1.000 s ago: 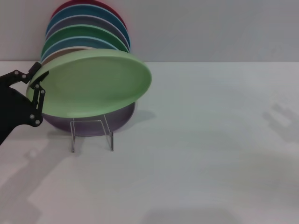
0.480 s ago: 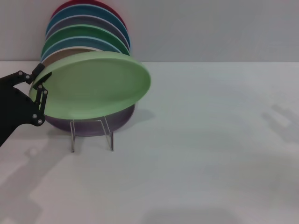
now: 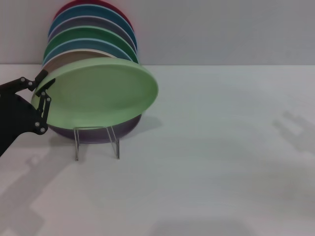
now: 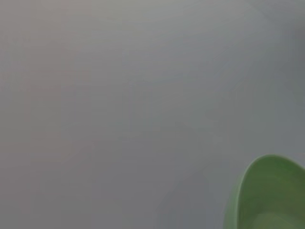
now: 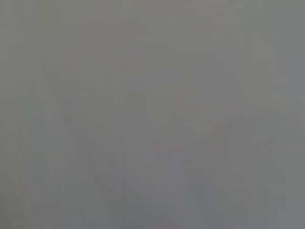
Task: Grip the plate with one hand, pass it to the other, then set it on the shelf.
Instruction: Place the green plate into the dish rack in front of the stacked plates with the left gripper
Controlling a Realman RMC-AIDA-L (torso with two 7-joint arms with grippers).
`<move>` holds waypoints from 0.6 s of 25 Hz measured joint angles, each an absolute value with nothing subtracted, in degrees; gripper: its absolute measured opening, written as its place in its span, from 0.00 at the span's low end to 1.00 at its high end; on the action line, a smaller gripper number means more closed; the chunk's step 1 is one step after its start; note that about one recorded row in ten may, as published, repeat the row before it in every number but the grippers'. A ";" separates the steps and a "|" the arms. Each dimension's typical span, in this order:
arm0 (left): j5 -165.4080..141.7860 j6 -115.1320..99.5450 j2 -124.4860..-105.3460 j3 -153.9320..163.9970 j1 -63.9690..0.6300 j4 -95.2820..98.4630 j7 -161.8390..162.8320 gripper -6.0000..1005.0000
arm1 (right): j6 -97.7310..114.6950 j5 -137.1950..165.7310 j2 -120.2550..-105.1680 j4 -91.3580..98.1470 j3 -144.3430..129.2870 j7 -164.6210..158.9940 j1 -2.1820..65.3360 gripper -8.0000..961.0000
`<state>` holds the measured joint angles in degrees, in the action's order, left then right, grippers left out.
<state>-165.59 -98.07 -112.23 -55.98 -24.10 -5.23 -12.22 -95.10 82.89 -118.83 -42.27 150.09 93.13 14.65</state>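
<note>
at plate (image 3: 98,91) rim, left gripper (image 3: 40,88)

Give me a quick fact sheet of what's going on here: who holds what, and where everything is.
Held item: pale green plate, tilted, lifted in front of the stack
Holder: left gripper, clamped on the plate's left rim
Right gripper: not in view
Rack: clear, on the table, below the plate, holding other plates
Stacked plates: lavender, tan, blue, green, red, leaning behind
Placing in the rack: not yet done
</note>
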 joint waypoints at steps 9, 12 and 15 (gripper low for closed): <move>-165.51 -96.30 -113.68 -56.39 -24.03 -5.16 -13.39 0.16 | -95.18 82.88 -118.82 -42.39 149.66 92.99 14.53 0.62; -165.51 -94.29 -114.36 -56.40 -24.05 -5.08 -14.71 0.17 | -95.57 82.89 -118.83 -42.39 149.60 92.98 14.51 0.62; -165.42 -92.78 -114.70 -56.44 -24.11 -5.08 -15.66 0.18 | -95.77 82.88 -118.82 -42.46 149.58 92.92 14.27 0.62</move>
<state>-165.42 -92.78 -114.70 -56.44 -24.11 -5.08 -15.66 -95.77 82.88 -118.82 -42.46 149.58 92.92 14.27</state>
